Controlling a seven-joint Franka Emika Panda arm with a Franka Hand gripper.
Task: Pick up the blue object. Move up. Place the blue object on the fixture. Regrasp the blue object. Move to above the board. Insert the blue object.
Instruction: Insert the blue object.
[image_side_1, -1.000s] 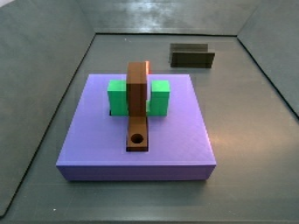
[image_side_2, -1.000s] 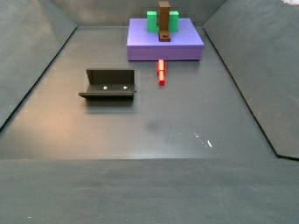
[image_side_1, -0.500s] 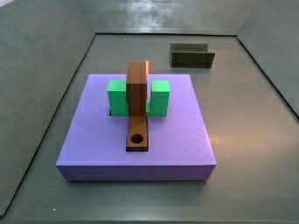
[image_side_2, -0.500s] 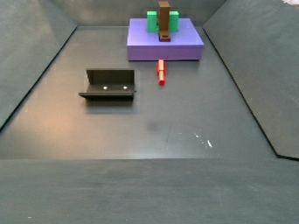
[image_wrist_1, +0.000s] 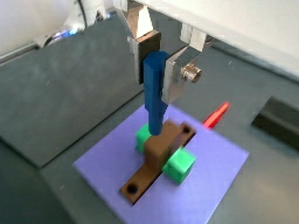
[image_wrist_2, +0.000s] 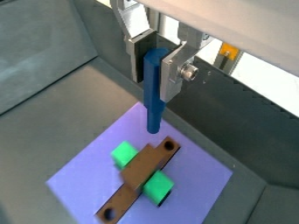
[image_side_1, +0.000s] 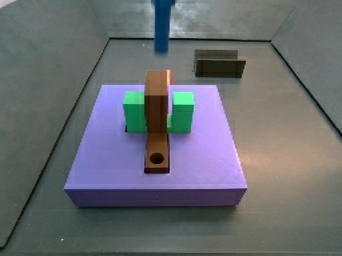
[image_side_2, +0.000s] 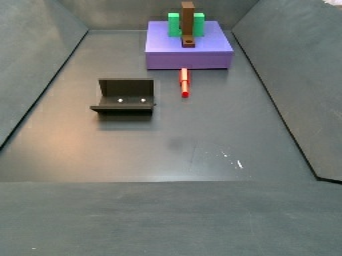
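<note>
No readable text (none anywhere)

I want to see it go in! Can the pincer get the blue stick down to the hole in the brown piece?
Probably yes. The pincer holds the blue stick upright above the board, and nothing sits between it and the hole.

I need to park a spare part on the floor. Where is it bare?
Bare: the wide floor nearer the camera than the fixture. Crowded: the purple board, with the red piece alongside and the tool holding the blue object above it.
</note>
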